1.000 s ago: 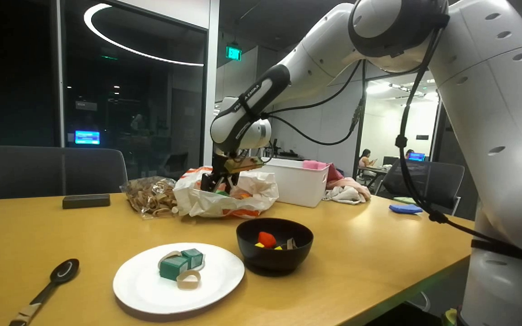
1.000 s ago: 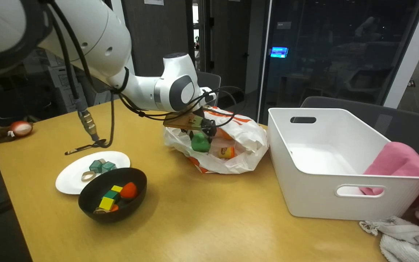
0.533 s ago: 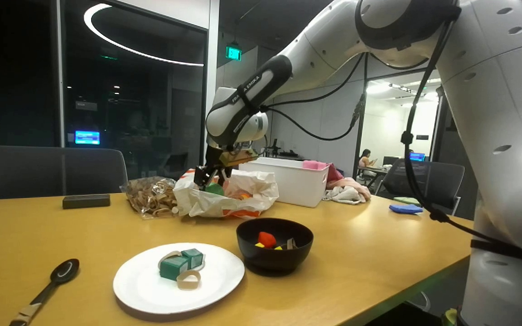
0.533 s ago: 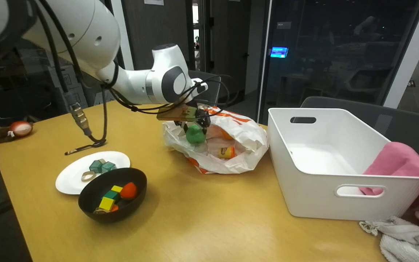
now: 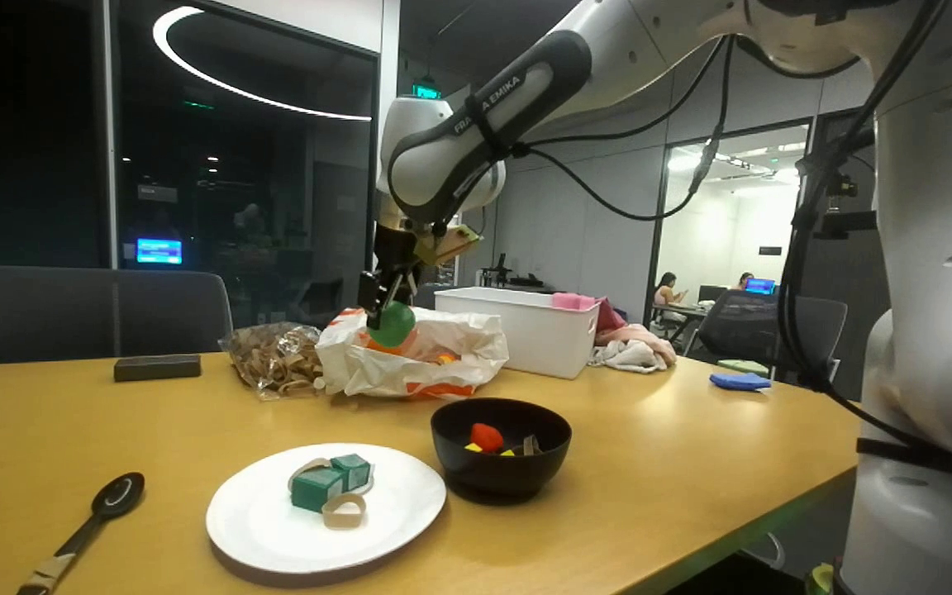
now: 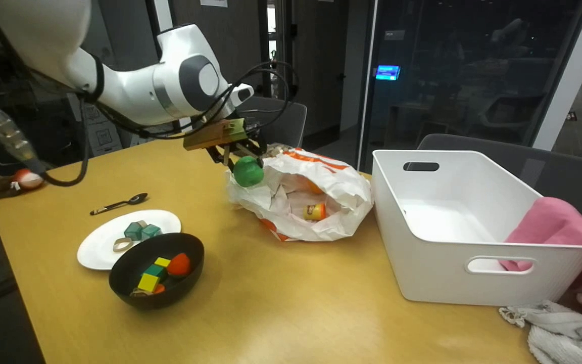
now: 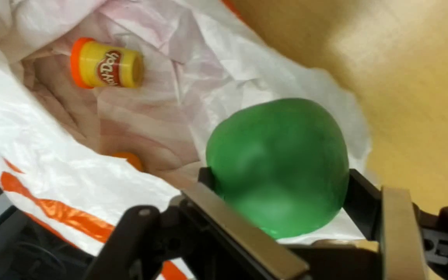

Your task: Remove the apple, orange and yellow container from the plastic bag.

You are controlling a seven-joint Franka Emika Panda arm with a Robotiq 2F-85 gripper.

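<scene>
- The Robotiq gripper point(image 7: 282, 188) pinches the green apple point(image 7: 278, 155) — its black fingers point(image 7: 364, 204) press in from either side.
- In both exterior views the apple hangs at the edge of the mouth of the white plastic bag point(image 6: 346, 177); whether it touches the plastic cannot be told.
- The yellow Play-Doh tub point(image 7: 128, 64) lies on its side inside the bag, its orange lid point(image 7: 79, 64) on.
- The orange point(image 7: 132, 158) is in the bag too, partly hidden — just a small curve shows in the wrist view.
- On the wood-toned table point(image 5: 649, 479), the black bowl point(image 5: 497, 479) holds a red piece point(image 6: 178, 264), yellow blocks point(image 6: 148, 282) and a green block point(image 6: 155, 271).
- Just beside it, the white plate point(image 5: 253, 512) bears two dark-green blocks point(image 5: 316, 487) and tan bands point(image 5: 344, 511).
- A black spoon point(image 5: 116, 494) lies near the plate.
- The white bin point(image 6: 442, 273) stands just beside the bag, a pink cloth point(image 6: 553, 222) over its rim.
</scene>
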